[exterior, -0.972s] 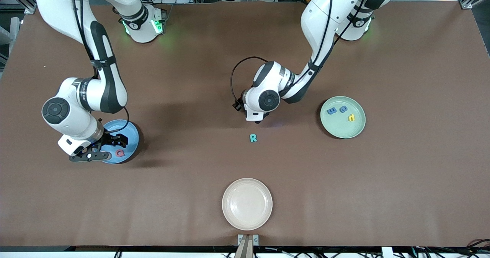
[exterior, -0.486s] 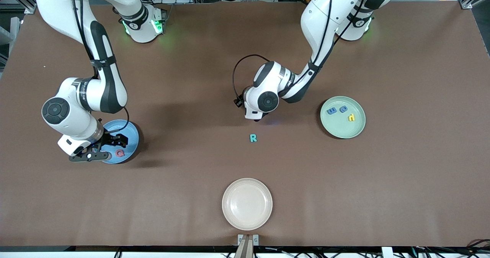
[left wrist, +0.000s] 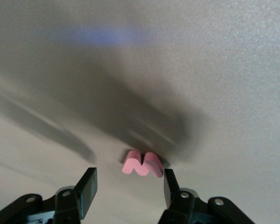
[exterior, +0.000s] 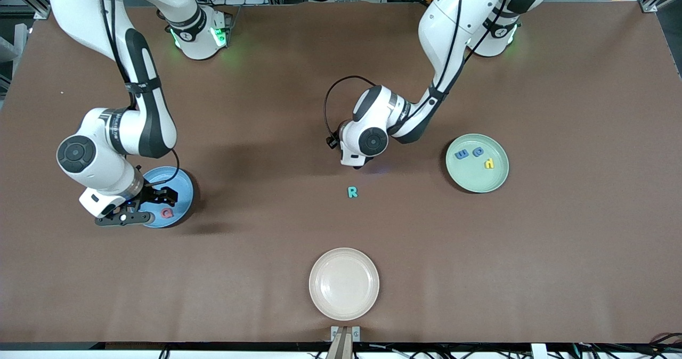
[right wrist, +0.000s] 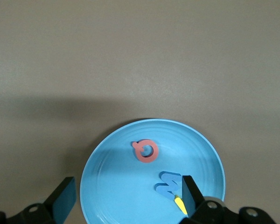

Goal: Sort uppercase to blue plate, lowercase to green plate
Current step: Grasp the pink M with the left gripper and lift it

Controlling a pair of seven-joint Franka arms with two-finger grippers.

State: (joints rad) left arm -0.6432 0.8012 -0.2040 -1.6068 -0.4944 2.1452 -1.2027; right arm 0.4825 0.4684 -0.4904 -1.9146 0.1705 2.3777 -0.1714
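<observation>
Already most of the sorting looks done. At the right arm's end of the surface, the right gripper [right wrist: 126, 196] hangs over the blue plate [right wrist: 107, 186] with its fingers spread wide and nothing between them. In that plate lie the red Q [right wrist: 145, 150], the blue M [right wrist: 168, 185] and a sliver of a yellow letter [right wrist: 179, 204], presumably the H, mostly hidden by a finger.

Near the middle of the surface, the left gripper [left wrist: 129, 175] is down low over the pink w [left wrist: 142, 163]. Its fingers stand partly open on either side of the letter and do not clearly pinch it yet. The teal R [exterior: 352, 192] lies alone on the surface, nearer the front camera than that gripper. The cream plate [exterior: 314, 284], nearer again, holds nothing.

At the left arm's end, the green plate [exterior: 474, 180] carries the blue m [exterior: 461, 154], the blue rounded letter [exterior: 478, 151] and the yellow h [exterior: 488, 163].

So two letters remain, by my judgement: the w for the green plate and the R for the blue one
</observation>
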